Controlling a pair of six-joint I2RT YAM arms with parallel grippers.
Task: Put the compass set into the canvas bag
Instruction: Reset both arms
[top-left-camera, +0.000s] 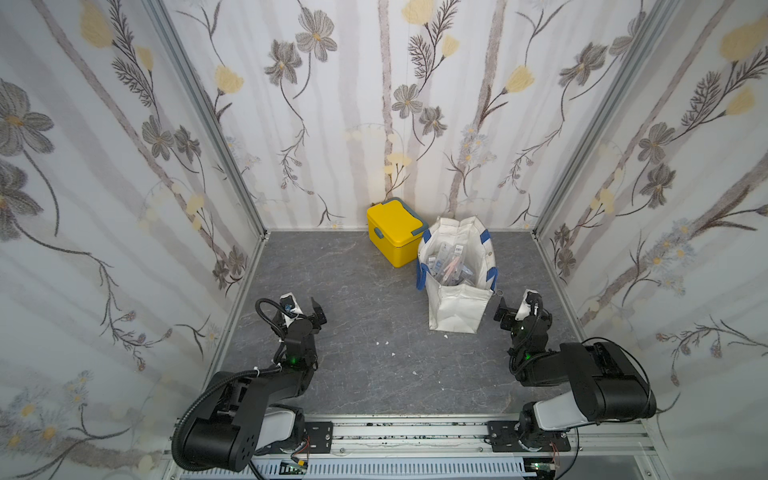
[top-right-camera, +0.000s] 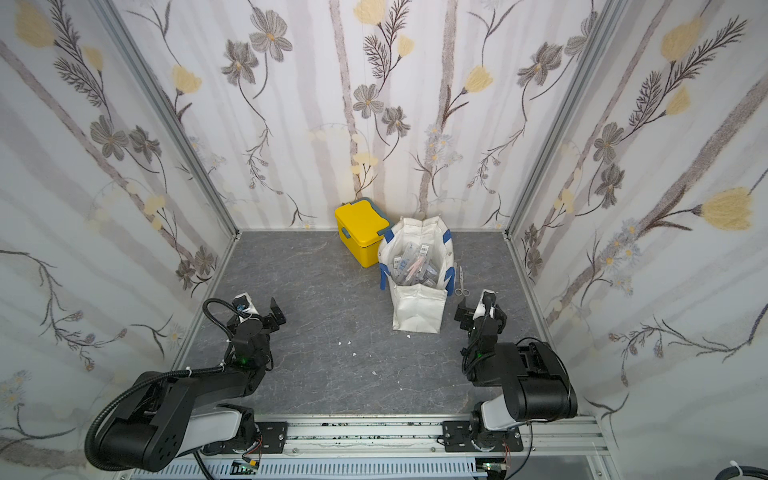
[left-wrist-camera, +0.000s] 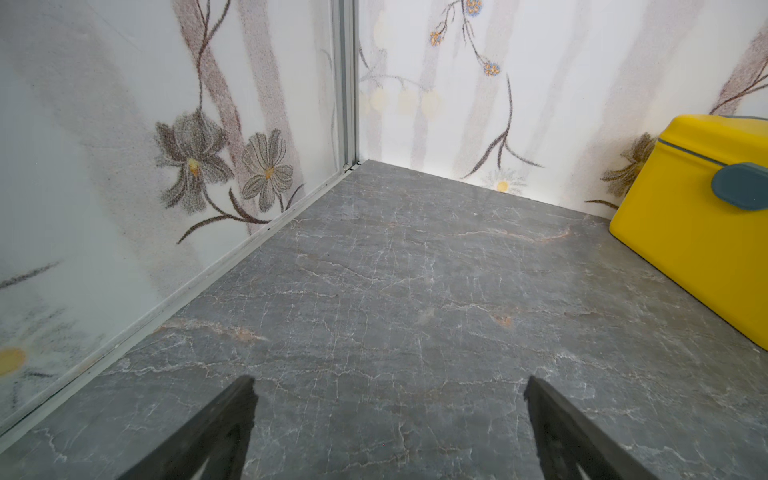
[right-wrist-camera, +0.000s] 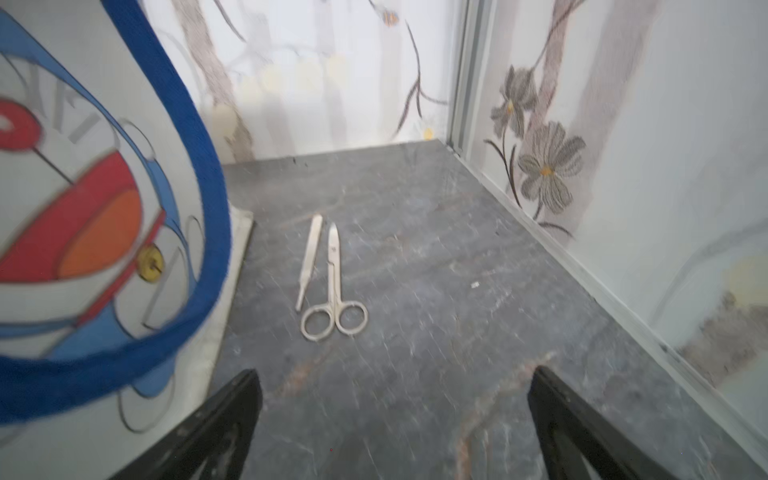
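My left gripper (left-wrist-camera: 389, 386), right gripper (right-wrist-camera: 395, 376) spread wide, empty. Packets (top-left-camera: 451, 264) inside canvas bag (top-left-camera: 455, 307), mid-frame. No compass set seen outside; task looks done.

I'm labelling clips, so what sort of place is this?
Likely a robot test booth: floral-papered walls on three sides, a grey stone-look floor, and two robot arms mounted on a metal rail.

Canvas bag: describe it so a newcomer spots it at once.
At the far edge of the table, two containers stand side by side. The canvas bag is the taller, soft, off-white one with blue handles, open-topped; the yellow box is rigid and lidded.
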